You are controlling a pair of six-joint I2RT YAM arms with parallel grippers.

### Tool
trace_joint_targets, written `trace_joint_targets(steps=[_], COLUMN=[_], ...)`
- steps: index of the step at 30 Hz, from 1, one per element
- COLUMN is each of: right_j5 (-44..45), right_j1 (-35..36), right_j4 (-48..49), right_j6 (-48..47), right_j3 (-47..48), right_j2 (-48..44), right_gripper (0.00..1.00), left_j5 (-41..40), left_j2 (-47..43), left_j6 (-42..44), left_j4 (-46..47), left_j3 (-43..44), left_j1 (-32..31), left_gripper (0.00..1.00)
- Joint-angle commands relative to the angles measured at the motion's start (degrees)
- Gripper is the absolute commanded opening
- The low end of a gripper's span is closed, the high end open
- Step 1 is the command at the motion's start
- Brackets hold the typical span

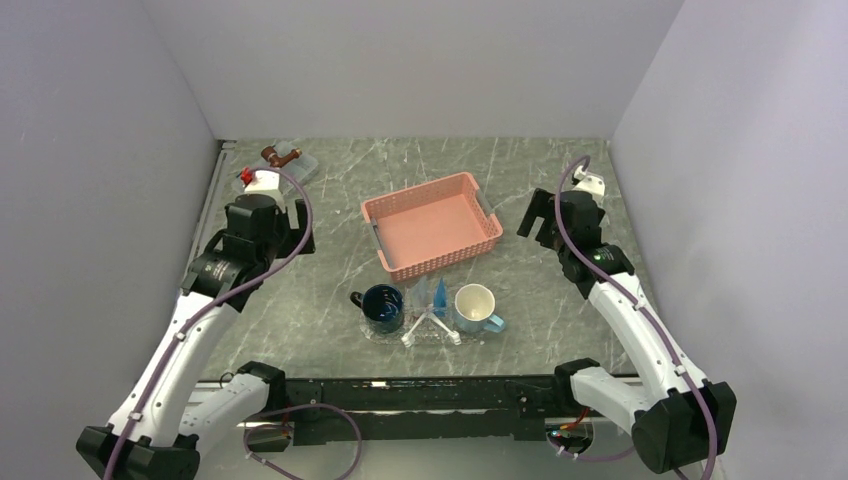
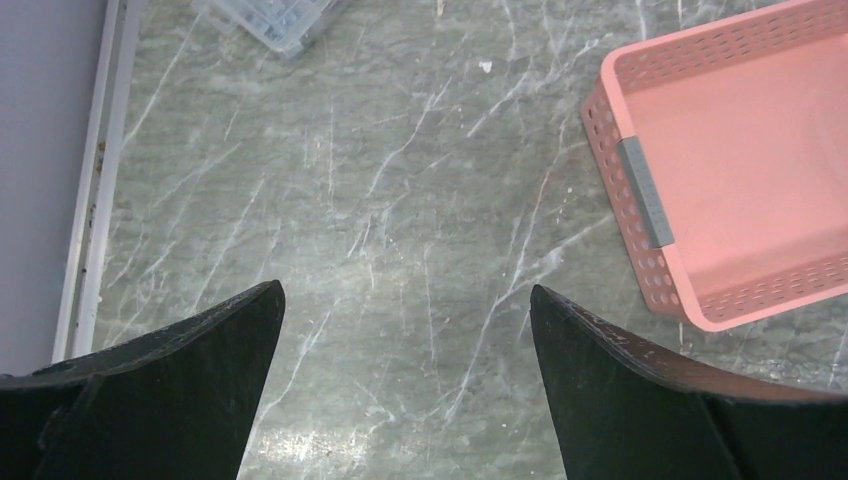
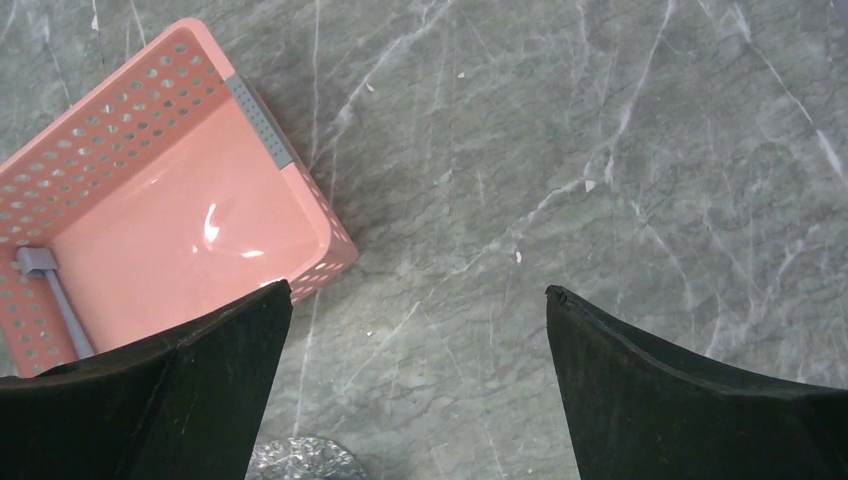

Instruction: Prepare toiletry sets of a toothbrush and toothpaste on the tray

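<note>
Hovering with the left pincer (image 2: pixel 405 300) over bare bench (image 2: pixel 400 180), jaws spread fully wide, nothing held between them. Just to the right of it, the pink basket (image 2: pixel 740 150); at far left, a corner of the clear box (image 2: pixel 285 20). Much the same for the right pincer (image 3: pixel 418 295): spread wide, gripping nothing, above bare bench to the right of the basket.

At the near middle of the bench, well apart from both pincers, the tray (image 1: pixel 385 338). Lying on it, the left toothbrush (image 1: pixel 415 331) and the right toothbrush (image 1: pixel 447 332), meeting at their far ends and spreading apart toward the near edge. Just beyond them, side by side, the left toothpaste (image 1: pixel 422 293) and the right toothpaste (image 1: pixel 440 298), between the dark blue mug (image 1: pixel 382 305) and the pale mug (image 1: pixel 476 305). Cannot tell whether fully on the tray.
</note>
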Motion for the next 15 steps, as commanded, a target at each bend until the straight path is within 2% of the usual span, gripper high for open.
trace_joint_targets(steps=[1,15], right_j5=[0.7,2.4], right_j1=[-0.2,-0.2], right_j4=[0.9,2.7], right_j6=[1.5,1.6], right_j3=[1.8,0.2], right_j2=[1.3,-2.0], right_gripper=[1.0,1.0], left_j5=[4.5,2.2], left_j2=[-1.6,-5.2], left_j6=[-1.3,-1.8], left_j4=[3.3,3.2], left_j3=[-1.8,-3.8], left_j1=[2.8,2.9], left_gripper=[0.99,0.99])
